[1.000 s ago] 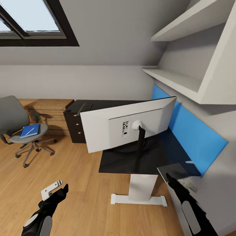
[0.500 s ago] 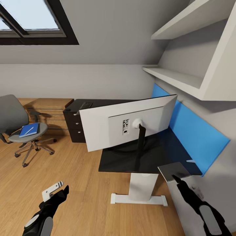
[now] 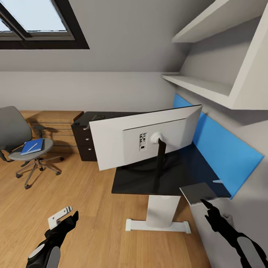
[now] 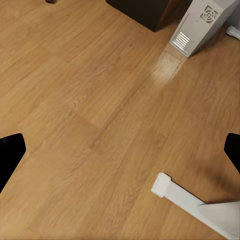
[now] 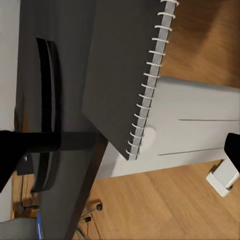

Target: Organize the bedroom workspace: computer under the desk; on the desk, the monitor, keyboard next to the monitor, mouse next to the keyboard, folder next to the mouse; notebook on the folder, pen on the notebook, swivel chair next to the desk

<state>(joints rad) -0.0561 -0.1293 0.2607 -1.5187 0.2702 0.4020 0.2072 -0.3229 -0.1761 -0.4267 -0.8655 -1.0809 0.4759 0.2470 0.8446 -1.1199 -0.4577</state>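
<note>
The monitor (image 3: 145, 143) stands on the black desk (image 3: 141, 182), its grey back toward me. A grey spiral notebook (image 3: 197, 193) (image 5: 125, 65) lies on the desk's near right corner, partly overhanging. My right gripper (image 3: 208, 210) (image 5: 120, 150) hangs open just short of it, holding nothing. My left gripper (image 3: 65, 219) (image 4: 120, 152) is open over the floor. The computer (image 4: 200, 22) stands on the floor by the drawers. The keyboard (image 3: 97, 117) rests on the desk's far end. On the swivel chair (image 3: 16, 143) lies the blue folder (image 3: 32, 147) with the pen (image 3: 33, 146) on it. The mouse is out of view.
The desk's white leg and foot (image 3: 160, 217) (image 4: 195, 205) stand close ahead. Dark drawers (image 3: 83, 143) hold up the far end, beside a light wooden dresser (image 3: 56, 124). A blue wall panel (image 3: 223, 152) and white shelves (image 3: 208, 87) are at the right. Wooden floor (image 3: 85, 193) lies between me and the chair.
My right gripper has drawn back toward me, away from the notebook, which stays on the desk corner. The left arm is still. The view has shifted slightly.
</note>
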